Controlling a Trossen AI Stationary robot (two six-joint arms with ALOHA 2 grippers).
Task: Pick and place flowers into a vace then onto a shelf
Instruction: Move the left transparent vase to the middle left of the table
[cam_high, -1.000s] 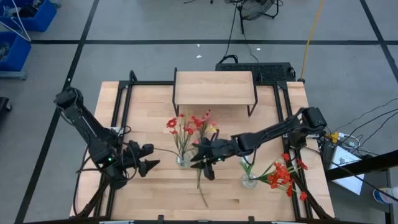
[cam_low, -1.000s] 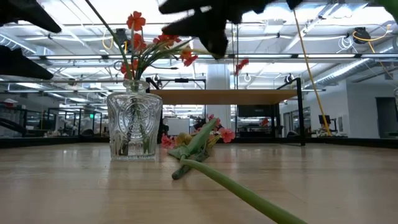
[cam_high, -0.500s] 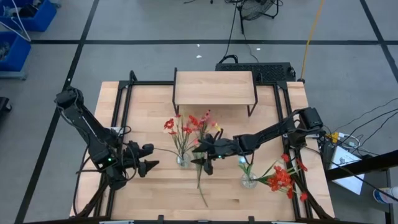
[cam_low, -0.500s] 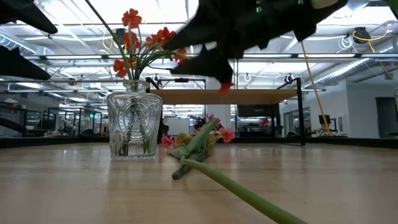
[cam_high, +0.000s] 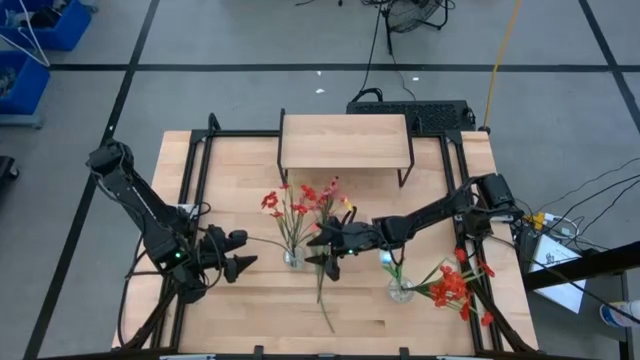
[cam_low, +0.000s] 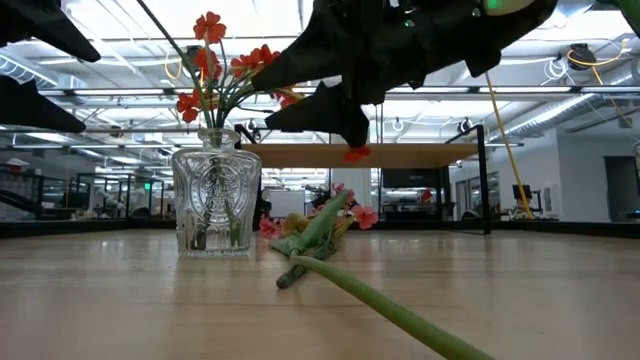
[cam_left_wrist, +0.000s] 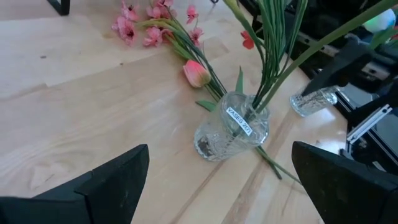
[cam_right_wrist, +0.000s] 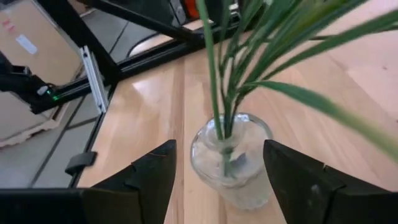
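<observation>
R end effector (cam_high: 322, 249) hangs above cut-glass vase (cam_high: 294, 257), fingers apart, nothing gripped. Vase's stem bases blurred by glass. L end effector (cam_high: 240, 254) wide, idle at desk (cam_high: 230, 180) left. Flowers (cam_high: 300, 200) in vase; loose stems (cam_high: 322, 290) on light wood. Shelf (cam_high: 345, 142) at rear.
</observation>
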